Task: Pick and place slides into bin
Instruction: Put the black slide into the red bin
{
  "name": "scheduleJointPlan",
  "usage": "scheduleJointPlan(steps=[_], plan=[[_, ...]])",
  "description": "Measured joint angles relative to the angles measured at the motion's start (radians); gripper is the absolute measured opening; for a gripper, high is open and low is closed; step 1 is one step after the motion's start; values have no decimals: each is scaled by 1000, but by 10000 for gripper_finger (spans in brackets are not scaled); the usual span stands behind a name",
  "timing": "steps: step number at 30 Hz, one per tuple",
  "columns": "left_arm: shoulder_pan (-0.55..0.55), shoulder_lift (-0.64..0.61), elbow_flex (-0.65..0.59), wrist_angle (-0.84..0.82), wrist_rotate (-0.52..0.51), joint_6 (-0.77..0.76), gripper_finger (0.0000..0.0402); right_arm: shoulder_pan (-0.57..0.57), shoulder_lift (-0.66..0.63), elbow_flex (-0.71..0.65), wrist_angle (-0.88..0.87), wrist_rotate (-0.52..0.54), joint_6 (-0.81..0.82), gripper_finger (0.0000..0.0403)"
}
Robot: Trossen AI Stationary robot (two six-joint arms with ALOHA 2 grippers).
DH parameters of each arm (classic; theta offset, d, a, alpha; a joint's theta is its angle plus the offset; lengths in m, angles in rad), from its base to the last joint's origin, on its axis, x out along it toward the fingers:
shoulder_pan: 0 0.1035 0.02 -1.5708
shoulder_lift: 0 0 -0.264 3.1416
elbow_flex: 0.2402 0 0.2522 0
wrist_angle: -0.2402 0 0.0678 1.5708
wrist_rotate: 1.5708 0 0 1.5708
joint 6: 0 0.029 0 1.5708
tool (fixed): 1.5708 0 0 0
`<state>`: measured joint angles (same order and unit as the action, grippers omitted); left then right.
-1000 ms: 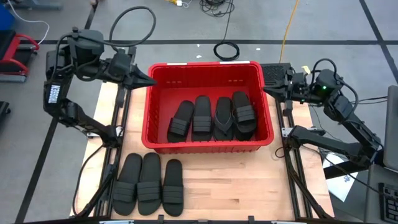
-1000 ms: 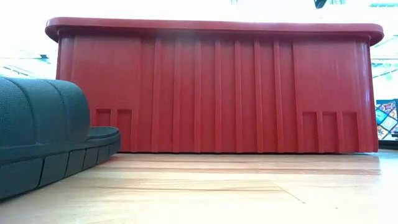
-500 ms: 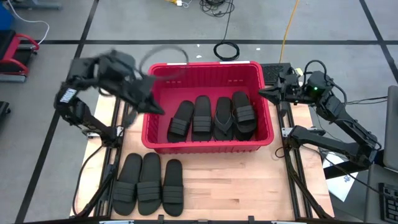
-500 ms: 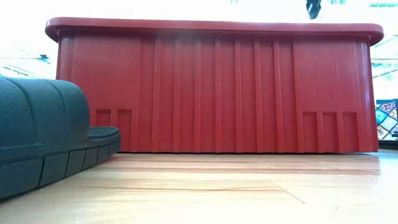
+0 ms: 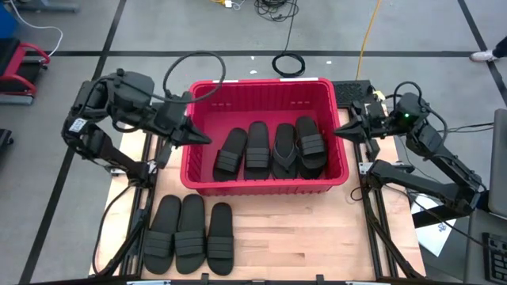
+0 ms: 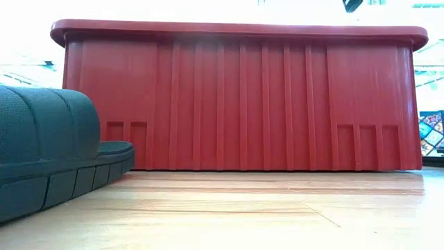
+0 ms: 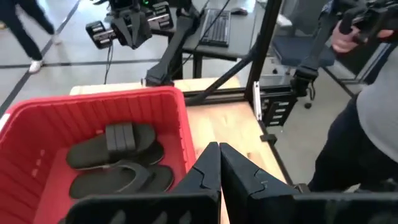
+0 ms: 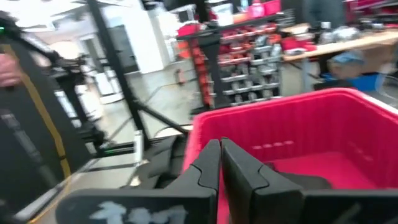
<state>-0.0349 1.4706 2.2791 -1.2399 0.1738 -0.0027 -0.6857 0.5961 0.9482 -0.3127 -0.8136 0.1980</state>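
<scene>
The red bin (image 5: 265,87) stands mid-table, and its near wall fills the low view (image 6: 236,97). Five black slides lie in it, the rightmost one stacked on another; three of them show in the left wrist view (image 7: 118,142). Three more slides (image 5: 190,224) lie flat on the table near the front left, and one looms in the low view (image 6: 48,149). My left gripper (image 5: 204,139) is shut and empty, above the bin's left rim. My right gripper (image 5: 337,132) is shut and empty, at the bin's right rim. Both show shut in their wrist views (image 7: 219,150) (image 8: 219,147).
Bare wooden table (image 5: 301,237) lies in front of the bin, to the right of the three slides. A keyboard (image 5: 348,93) sits at the far right. A person (image 7: 367,124) stands beyond the table's edge. Cables (image 5: 289,63) lie on the floor behind.
My left gripper has swung from the bin's far left corner toward the table's near edge, along the bin's left rim, staying shut. My right gripper has gone a little toward the near edge beside the bin's right rim. The slides have not moved.
</scene>
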Motion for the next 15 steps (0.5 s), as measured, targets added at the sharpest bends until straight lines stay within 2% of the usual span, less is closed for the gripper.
scheduleJointPlan(steps=[4, 7, 12, 15], plan=[[-2, -4, -3, -66, 1, 12, 0, 0, -24, 0, 2, -31, 39, 5], [-1, -40, -56, -90, 2, 7, 0, 0, -50, 0, 6, -28, 100, 1], [17, -198, -310, -85, 12, 11, 0, 0, -106, 0, 17, -3, 139, 1], [37, -339, -500, 36, 37, -33, 0, 0, -136, 0, 25, 29, 162, 1]])
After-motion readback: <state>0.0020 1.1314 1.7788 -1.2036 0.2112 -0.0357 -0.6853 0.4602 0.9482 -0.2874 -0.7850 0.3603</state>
